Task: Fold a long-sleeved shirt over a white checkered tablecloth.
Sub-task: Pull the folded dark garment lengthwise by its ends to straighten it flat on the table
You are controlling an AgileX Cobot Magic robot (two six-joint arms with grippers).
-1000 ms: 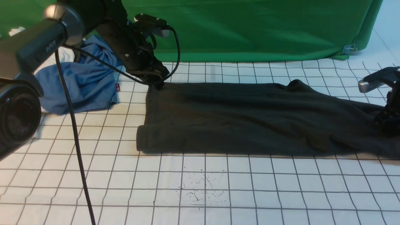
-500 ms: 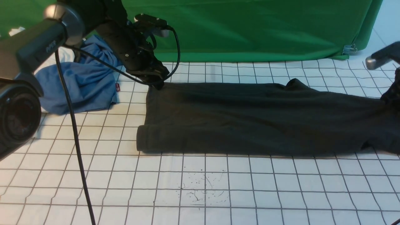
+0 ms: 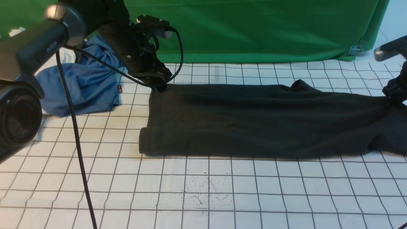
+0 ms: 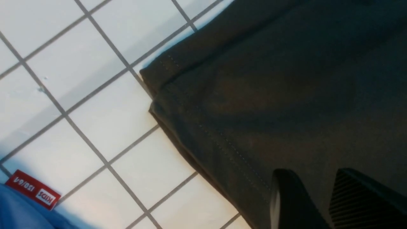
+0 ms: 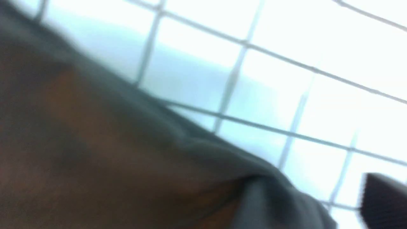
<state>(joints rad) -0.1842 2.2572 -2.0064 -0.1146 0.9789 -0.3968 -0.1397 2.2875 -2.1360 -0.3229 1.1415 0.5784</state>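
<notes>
Laundry with no part in the job, a blue shirt (image 3: 82,86), lies crumpled just off the outer left side of the left gripper (image 3: 158,85), with its red tag (image 3: 120,88) on the side nearest the fingers. The left gripper itself is at the far left corner of the black shirt (image 3: 254,121). In the wrist view its two fingers (image 4: 286,197) stand a narrow gap apart over the dark knit. Whether they pinch the cloth, or touch it at all, I cannot tell.

From that gripper the black shirt runs away to the right, flat on the tablecloth (image 3: 203,178). Its long axis goes straight across from one gripper to the other, and its near edge looks thick, as if doubled. The green cloth (image 3: 254,28) hangs beyond both grippers.

At the other end the right gripper (image 3: 394,92) meets the shirt's far right part, where the cloth runs on out of view. Its wrist view is blurred and shows only one finger (image 5: 384,200) beside a raised ridge of fabric, but that gripper is open.

Each gripper stands at its own end of the shirt. I judge that the coming fold depends on carrying one end along that long axis toward the other. The right end looks less tidy, and it lies directly at the right gripper.
</notes>
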